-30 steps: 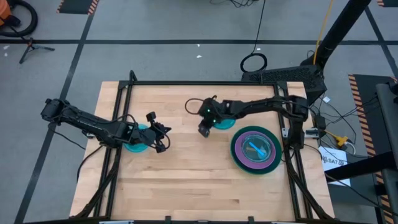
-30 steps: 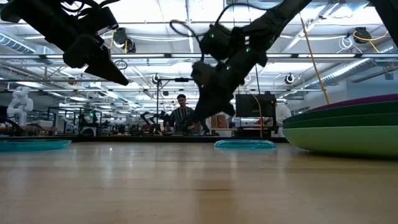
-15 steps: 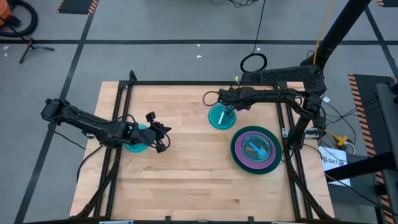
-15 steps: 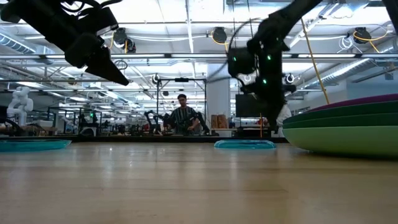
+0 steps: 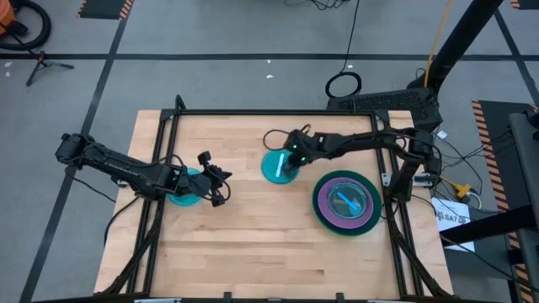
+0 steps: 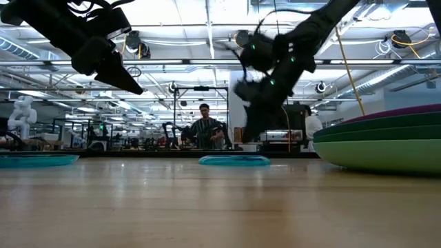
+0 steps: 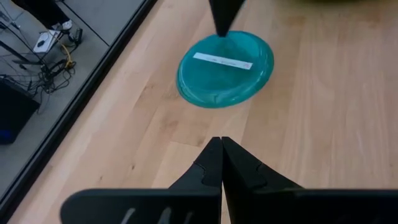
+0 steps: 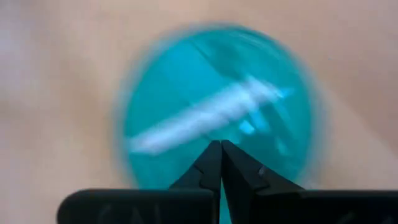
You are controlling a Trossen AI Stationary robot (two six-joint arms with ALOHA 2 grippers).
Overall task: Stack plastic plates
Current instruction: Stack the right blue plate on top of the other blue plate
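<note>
While the left gripper (image 5: 221,187) hangs with jaws together beside one cyan plate (image 5: 184,187), the right gripper (image 5: 289,160), jaws likewise together, is above another cyan plate (image 5: 275,167); the stack (image 5: 346,203) sits rightward.

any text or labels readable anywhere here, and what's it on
White strip label on the cyan plate near the right gripper: printing too small to read.
White sign on the floor beside the table's right side: dark characters, too small to read with certainty.
Stack of plates: no readable text.
Left gripper: no markings readable.
Nothing else legible.
</note>
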